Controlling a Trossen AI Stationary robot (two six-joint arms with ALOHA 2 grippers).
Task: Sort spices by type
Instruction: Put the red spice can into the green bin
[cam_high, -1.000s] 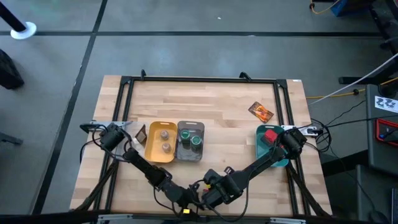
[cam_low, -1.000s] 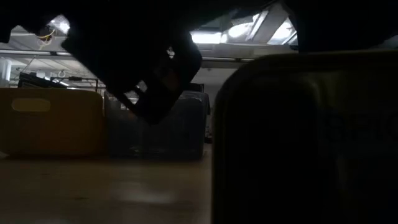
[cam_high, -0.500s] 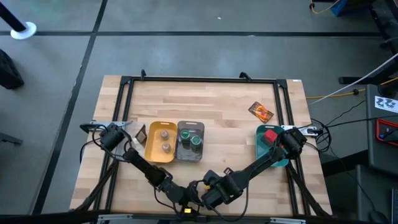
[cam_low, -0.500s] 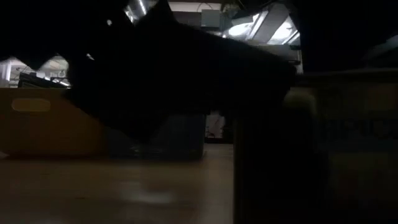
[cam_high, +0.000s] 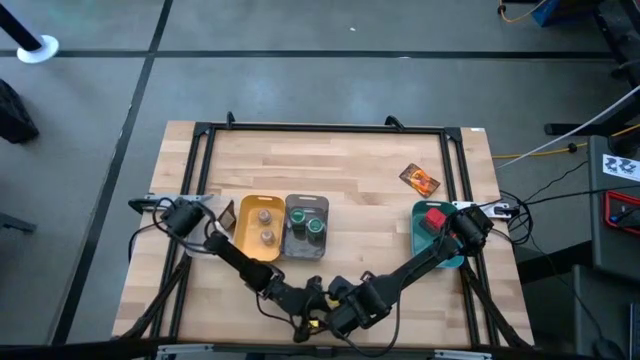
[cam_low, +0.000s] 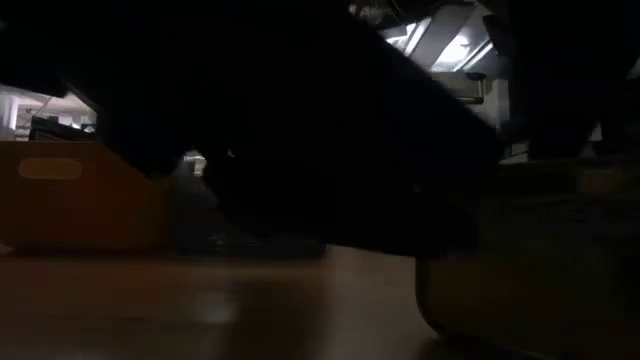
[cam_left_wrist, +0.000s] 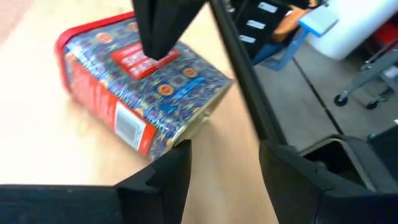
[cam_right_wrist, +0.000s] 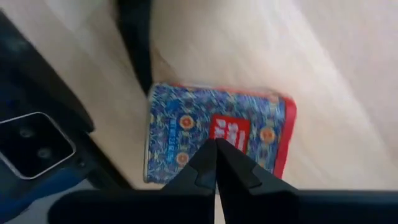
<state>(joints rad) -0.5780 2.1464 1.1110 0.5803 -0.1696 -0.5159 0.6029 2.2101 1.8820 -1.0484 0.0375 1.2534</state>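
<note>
While both arms reach in along the near edge of the wooden tabletop (cam_high: 350, 210), their grippers meet over a red box (cam_left_wrist: 140, 81) lying flat on the wood just beside the dark frame rail. Farther from the fingers stand the trays: a yellow tray (cam_high: 243, 237) with two tan-grey jars (cam_high: 266, 224), a grey tray (cam_high: 295, 247) touching it with two green-lidded jars (cam_high: 309, 220), and a teal tray (cam_high: 420, 233) holding a second red box (cam_high: 434, 218). One brown-orange packet (cam_high: 421, 180) lies alone on the wood beyond the teal tray; another packet (cam_high: 227, 214) leans beside the yellow tray.

The left gripper (cam_left_wrist: 224, 165) has its fingers spread apart with nothing between them; the red box lies just ahead of the fingertips, off to one side, its patterned face up. The right gripper (cam_right_wrist: 216, 158) hangs directly over the same box with its fingers (cam_right_wrist: 236, 168) pressed together, their tips just above, or on, the red label on its upper face; touch cannot be told, and the closed tips hold nothing between them. In the low view dark arm parts block almost everything.
</note>
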